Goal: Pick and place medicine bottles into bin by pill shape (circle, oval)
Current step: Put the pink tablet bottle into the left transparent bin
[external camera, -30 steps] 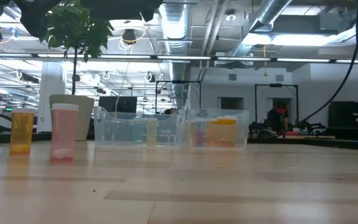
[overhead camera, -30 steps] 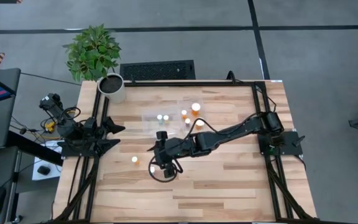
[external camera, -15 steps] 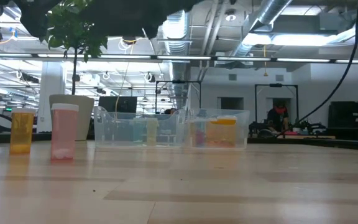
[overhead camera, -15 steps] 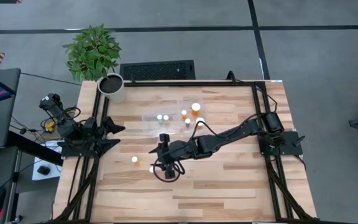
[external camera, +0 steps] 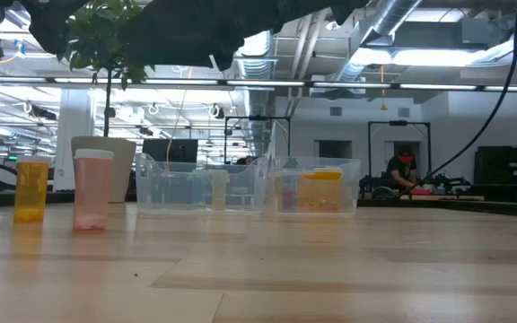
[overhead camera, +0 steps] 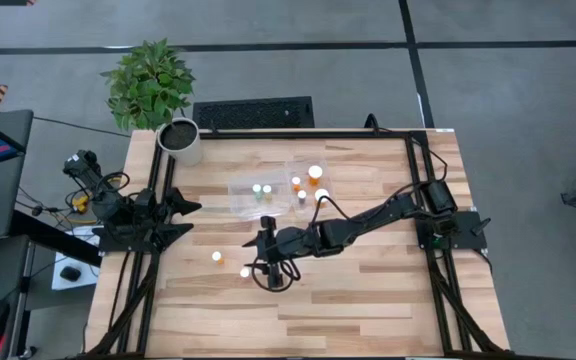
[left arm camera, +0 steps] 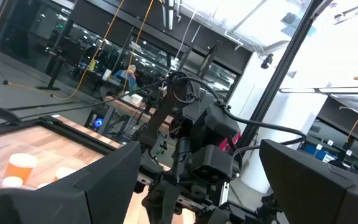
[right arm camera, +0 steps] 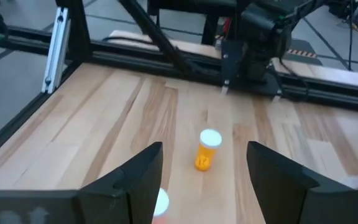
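Two loose medicine bottles are being shown on the wooden table [overhead camera: 368, 290], both just to the left of the right gripper [overhead camera: 265, 258] in the high view. The nearer bottle [overhead camera: 245, 272] is lying almost beneath the fingertips; the farther bottle [overhead camera: 216, 257] is standing a little beyond it, toward the left arm. In the right wrist view, the right gripper's fingers [right arm camera: 135, 177] are being held wide apart with nothing between them; the farther bottle [right arm camera: 207, 149] is being seen upright ahead of the open gap, and the white cap of the nearer bottle [right arm camera: 160, 202] is partly hidden beside one finger. In the low view, the same two bottles [external camera: 31, 188] [external camera: 92, 190] are being seen standing side by side.

The bin [overhead camera: 268, 195] is being seen beyond the right gripper, toward the far edge of the table, with several bottles already in its two compartments. A potted plant [overhead camera: 153, 90] is standing at the far left corner.

The left gripper [overhead camera: 183, 215] is being kept at the table's left edge, well apart from the bottles, its fingers [left arm camera: 73, 193] spread and empty.
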Motion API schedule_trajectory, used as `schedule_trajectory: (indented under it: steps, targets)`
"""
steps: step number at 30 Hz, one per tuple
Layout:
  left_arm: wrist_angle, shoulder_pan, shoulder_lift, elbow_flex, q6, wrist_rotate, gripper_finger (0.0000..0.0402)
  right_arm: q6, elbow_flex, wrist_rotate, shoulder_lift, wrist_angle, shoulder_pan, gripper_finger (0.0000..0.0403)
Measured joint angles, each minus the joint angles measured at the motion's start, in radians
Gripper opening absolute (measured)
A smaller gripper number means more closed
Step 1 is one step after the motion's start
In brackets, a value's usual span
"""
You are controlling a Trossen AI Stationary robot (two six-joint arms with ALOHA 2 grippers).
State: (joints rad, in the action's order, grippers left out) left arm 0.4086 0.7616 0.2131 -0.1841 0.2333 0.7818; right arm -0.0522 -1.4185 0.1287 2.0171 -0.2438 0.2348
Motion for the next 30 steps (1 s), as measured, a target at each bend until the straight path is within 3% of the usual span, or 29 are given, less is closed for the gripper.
schedule_trajectory:
  steps: [30]
  targets:
    - [0.000,0.000,0.000,0.000,-0.001,0.000,0.0322,0.000,0.055,-0.024,0.000,-0.056,0.007,0.0247]
